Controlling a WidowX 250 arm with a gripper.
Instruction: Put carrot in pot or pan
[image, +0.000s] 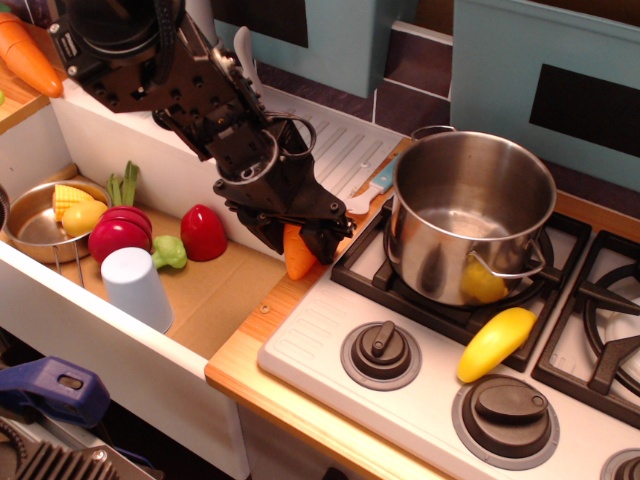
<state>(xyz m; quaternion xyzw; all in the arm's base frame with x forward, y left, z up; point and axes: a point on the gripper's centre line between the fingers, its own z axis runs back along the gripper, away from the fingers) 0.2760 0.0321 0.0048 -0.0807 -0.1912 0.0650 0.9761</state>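
The short orange carrot stands nearly upright at the left edge of the stove, point down, between my black fingers. My gripper is closed around its upper part, just left of the stove grate. The tall shiny steel pot stands on the near-left burner, to the right of the gripper, open and empty inside apart from reflections. The carrot's top is hidden by the fingers.
A yellow banana-like toy lies on the stove in front of the pot. A sink tray to the left holds a steel bowl with yellow food, red toys, and a pale blue cup. A longer carrot lies at top left.
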